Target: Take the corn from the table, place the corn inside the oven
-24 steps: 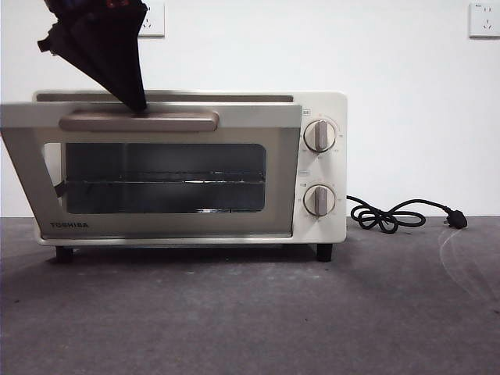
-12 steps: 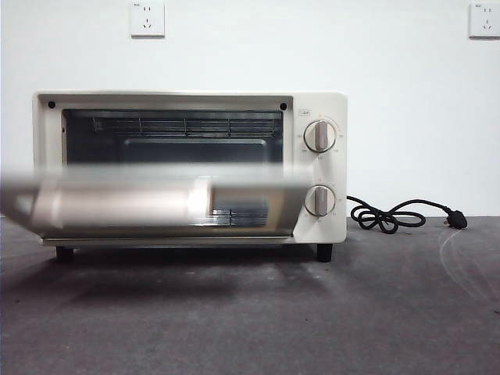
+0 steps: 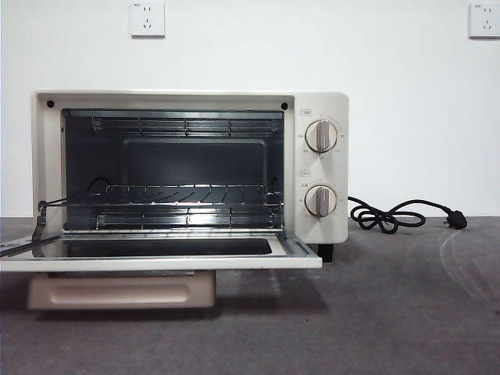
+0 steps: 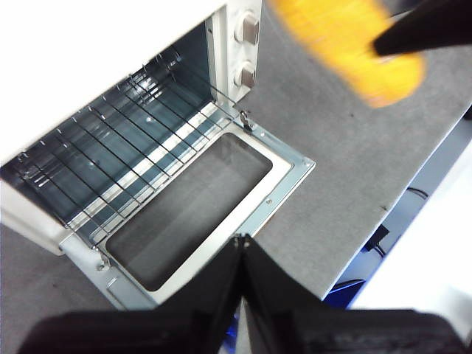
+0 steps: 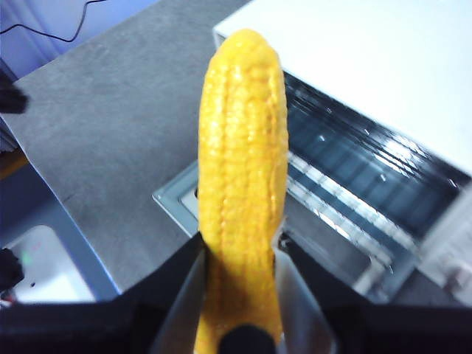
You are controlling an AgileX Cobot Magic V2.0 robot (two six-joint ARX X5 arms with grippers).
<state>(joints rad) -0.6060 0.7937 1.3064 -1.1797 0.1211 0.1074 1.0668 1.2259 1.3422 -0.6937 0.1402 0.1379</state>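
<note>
Front view: the oven [image 3: 190, 168] sits on the table [image 3: 391, 312] with its door [image 3: 156, 256] dropped flat and the rack [image 3: 187, 205] bare. No gripper and no corn show here.

Left wrist view: the left gripper [image 4: 242, 251] hangs above the open door, jaws pressed together on nothing. The corn [image 4: 346, 44] shows blurred, up in the air beside the knobs [image 4: 247, 51], with a dark jaw across it.

Right wrist view: the right gripper [image 5: 237, 276] pinches the corn [image 5: 242, 184] by its lower end, so most of the cob juts out past the jaws toward the oven mouth, above the door edge.

Our judgement: carry the cob in tip first, level with the rack, clearing the door and the upper frame. Let go only once it rests along the wires, so it cannot roll out.
</note>
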